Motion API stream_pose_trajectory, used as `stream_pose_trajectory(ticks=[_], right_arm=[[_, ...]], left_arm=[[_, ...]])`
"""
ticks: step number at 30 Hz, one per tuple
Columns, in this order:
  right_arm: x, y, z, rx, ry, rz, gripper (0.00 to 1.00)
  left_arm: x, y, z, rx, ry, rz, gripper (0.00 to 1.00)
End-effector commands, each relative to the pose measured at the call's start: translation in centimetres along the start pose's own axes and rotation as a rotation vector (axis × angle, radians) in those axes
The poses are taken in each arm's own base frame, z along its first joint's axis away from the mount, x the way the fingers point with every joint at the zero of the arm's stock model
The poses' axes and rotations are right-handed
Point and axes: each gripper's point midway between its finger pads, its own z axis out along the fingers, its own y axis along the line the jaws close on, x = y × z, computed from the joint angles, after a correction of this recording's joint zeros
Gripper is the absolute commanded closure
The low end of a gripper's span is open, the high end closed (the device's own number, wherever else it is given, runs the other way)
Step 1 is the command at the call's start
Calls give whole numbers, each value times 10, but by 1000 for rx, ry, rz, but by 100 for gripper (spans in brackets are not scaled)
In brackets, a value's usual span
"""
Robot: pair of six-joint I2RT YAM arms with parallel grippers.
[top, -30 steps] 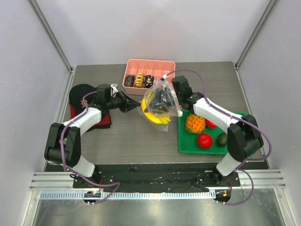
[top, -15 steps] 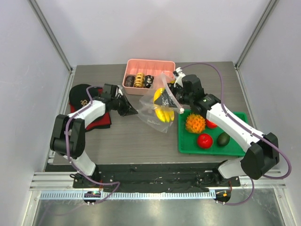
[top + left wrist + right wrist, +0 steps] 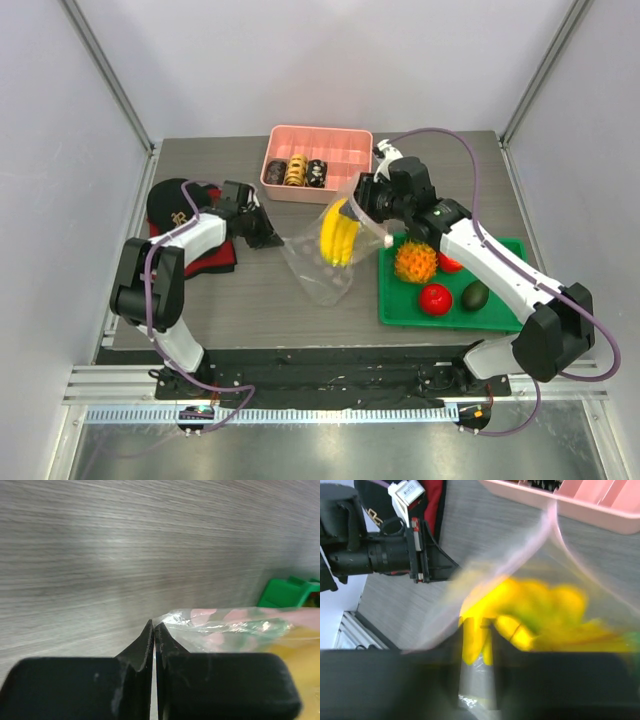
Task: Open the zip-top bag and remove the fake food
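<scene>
The clear zip-top bag hangs stretched between my two grippers over the middle of the table. My left gripper is shut on the bag's left edge, which shows at its tips in the left wrist view. My right gripper is inside the bag's mouth, shut on the top of the yellow banana, which hangs upright in the bag. The right wrist view is blurred, with the banana between the fingers. The pineapple, two red fruits and the avocado lie on the green tray.
A pink tray with doughnut-like rings stands at the back, just behind the bag. A black cap on a red cloth lies at the left by my left arm. The green tray sits right of the bag, touching its edge.
My right gripper has risen and turned, so the banana went from lying across the bag's bottom to hanging upright. My left gripper moved down, and the bag now hangs lower.
</scene>
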Motion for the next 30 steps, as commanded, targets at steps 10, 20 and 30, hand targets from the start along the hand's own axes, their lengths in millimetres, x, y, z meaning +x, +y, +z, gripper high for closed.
stream_pose_trajectory(ticks=[10, 20, 30], right_arm=[[-13, 16, -2, -67, -45, -67, 98], [34, -10, 13, 9, 110, -2, 98], [71, -21, 55, -57, 256, -41, 81]], left_arm=[[-34, -46, -95, -18, -187, 156, 17], [11, -74, -108, 130, -76, 116, 60], [62, -54, -55, 94, 92, 79, 64]])
